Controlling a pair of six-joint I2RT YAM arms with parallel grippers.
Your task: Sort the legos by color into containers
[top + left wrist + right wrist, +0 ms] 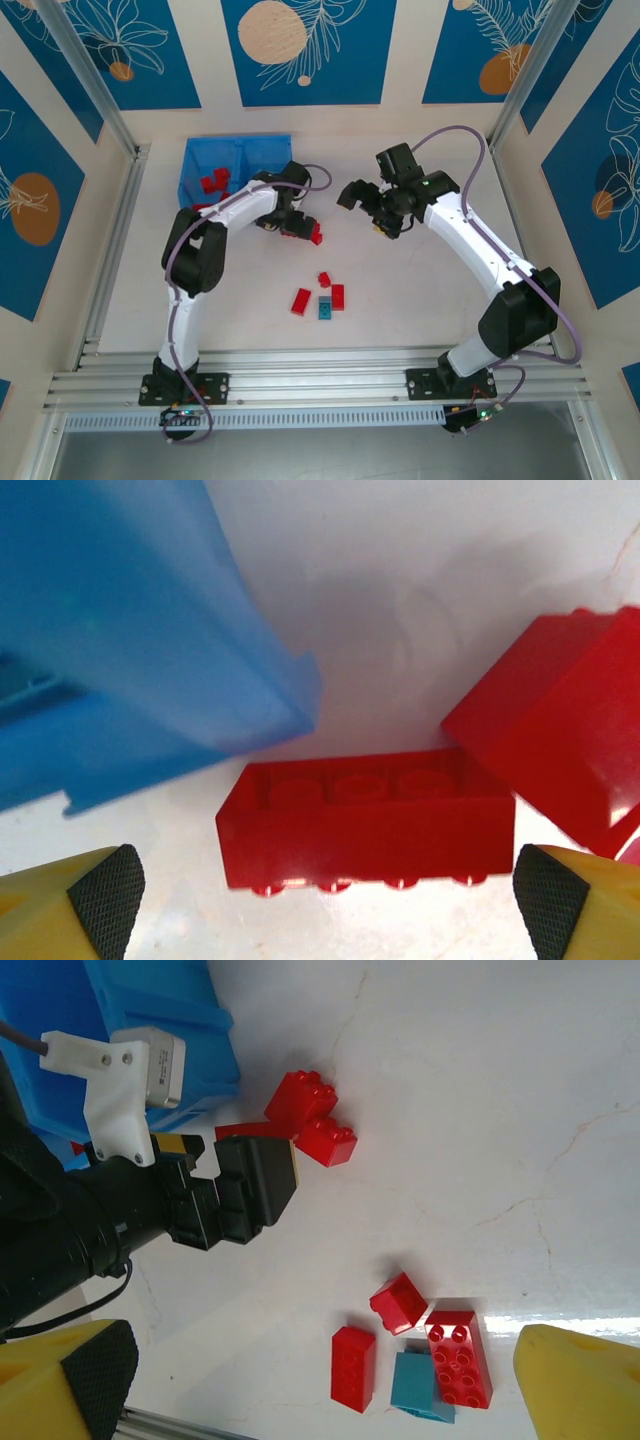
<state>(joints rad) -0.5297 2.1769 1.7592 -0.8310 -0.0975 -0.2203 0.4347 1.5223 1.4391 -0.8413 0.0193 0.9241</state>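
Red glossy plastic is the material to handle.

Top view: the blue tray (262, 150) sits at eleven o'clock on the table (420, 300), with sorted red legos (215, 182) in its left compartment. The left gripper (297, 226) hovers off the tray's five-o'clock corner. The right gripper (366, 207), at its three o'clock, is spread and empty.

Left wrist view: a red brick (365, 820) lies between the parted pads (105, 900), touching neither. It should be light, rigid and slick, so I would pinch its flat end walls squarely, not the studs.

Right wrist view: between the wide-apart yellow fingers (585, 1380), a loose cluster (455, 1355) of red bricks and one light-blue brick (418, 1385) lies at five o'clock.
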